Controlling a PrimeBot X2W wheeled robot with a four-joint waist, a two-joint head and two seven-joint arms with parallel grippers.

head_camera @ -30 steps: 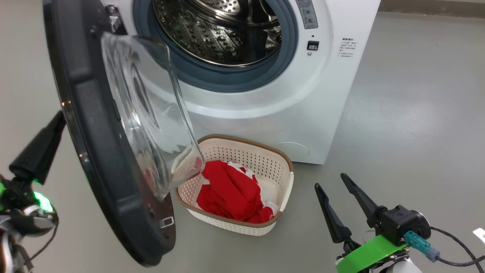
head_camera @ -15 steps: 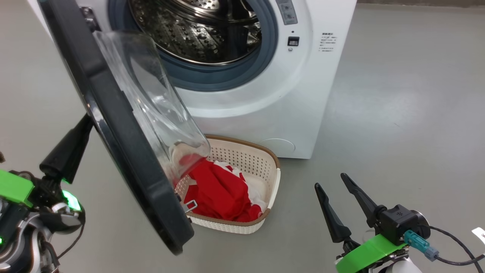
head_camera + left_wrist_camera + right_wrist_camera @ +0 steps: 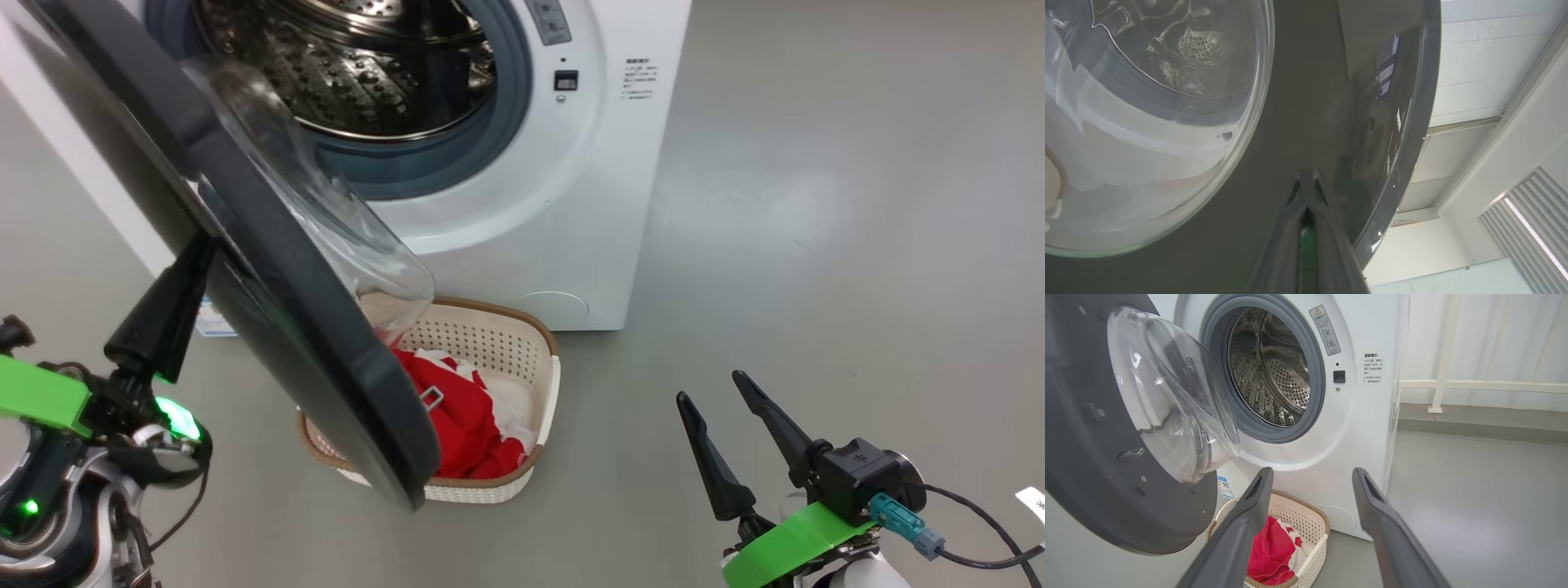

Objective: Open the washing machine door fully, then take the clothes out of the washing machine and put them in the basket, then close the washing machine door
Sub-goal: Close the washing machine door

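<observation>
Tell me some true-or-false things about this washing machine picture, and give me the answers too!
1. The left gripper is shut and sits at the outer side of the door. True.
2. The door is closed tight. False: it stands partly open, above the basket.
3. The red clothes lie in the basket. True.
4. The drum is stuffed with clothes. False: what shows of it is bare steel.
5. The right gripper is open and holds nothing. True.
</observation>
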